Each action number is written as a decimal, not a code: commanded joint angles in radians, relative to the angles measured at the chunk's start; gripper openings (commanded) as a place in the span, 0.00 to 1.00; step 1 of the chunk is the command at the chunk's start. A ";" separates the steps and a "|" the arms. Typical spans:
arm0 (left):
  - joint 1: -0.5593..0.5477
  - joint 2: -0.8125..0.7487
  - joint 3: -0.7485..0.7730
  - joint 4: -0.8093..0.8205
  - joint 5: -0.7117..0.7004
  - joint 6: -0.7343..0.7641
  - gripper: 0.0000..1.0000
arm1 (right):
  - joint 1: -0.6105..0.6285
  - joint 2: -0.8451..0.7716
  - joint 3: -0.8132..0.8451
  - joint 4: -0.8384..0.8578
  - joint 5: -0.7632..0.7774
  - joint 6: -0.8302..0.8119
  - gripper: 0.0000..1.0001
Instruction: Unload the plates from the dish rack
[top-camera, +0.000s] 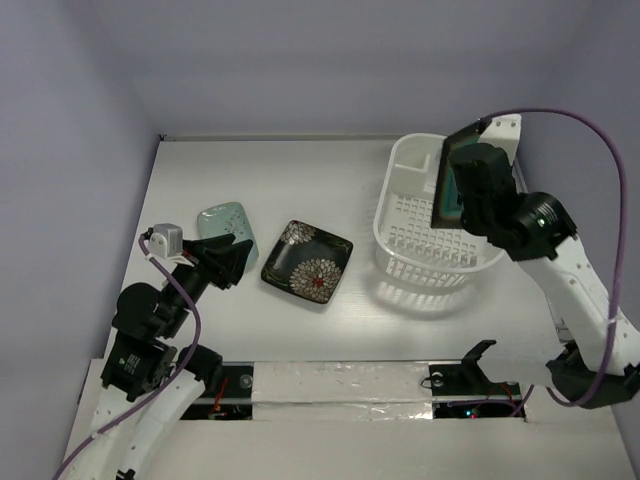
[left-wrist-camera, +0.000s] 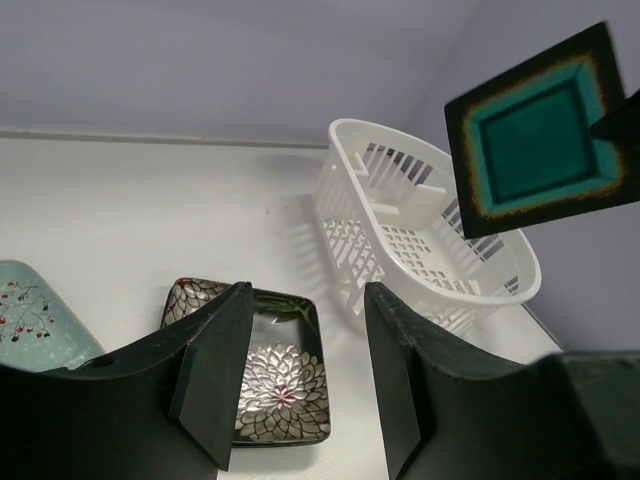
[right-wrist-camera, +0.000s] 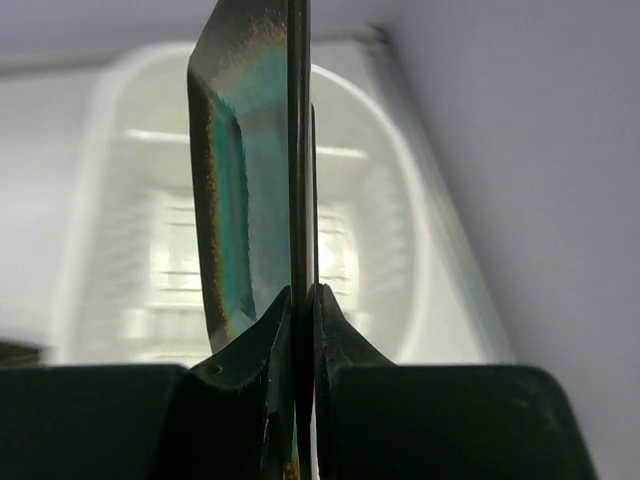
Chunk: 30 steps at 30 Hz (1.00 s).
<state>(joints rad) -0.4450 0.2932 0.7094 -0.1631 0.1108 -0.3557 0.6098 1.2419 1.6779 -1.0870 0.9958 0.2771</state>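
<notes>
Pinching teal-centred plate (top-camera: 449, 190) above dish rack (top-camera: 430, 262) — right gripper (right-wrist-camera: 300, 300); left gripper (left-wrist-camera: 305, 300) spread, empty.

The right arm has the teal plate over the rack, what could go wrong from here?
The right gripper pinches the teal plate by one edge, upright, so it may pivot or slip. It hangs over the dish rack, so its lower edge might catch the rim going sideways. The black flowered plate lies near the rack; setting down there risks a clash.

Teal-centred plate (right-wrist-camera: 236, 180) edge-on between jaws
</notes>
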 joint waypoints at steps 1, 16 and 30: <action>0.009 0.024 0.010 0.034 0.004 0.004 0.46 | 0.109 -0.104 0.014 0.334 -0.073 0.083 0.00; 0.046 0.075 0.002 0.034 -0.003 0.001 0.54 | 0.429 -0.041 -0.708 1.398 -0.347 0.703 0.00; 0.066 0.100 -0.001 0.040 0.016 -0.003 0.55 | 0.507 0.174 -0.873 1.642 -0.142 1.103 0.00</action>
<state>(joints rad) -0.3851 0.3786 0.7094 -0.1631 0.1097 -0.3565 1.1240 1.4666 0.7811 0.2123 0.7006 1.2087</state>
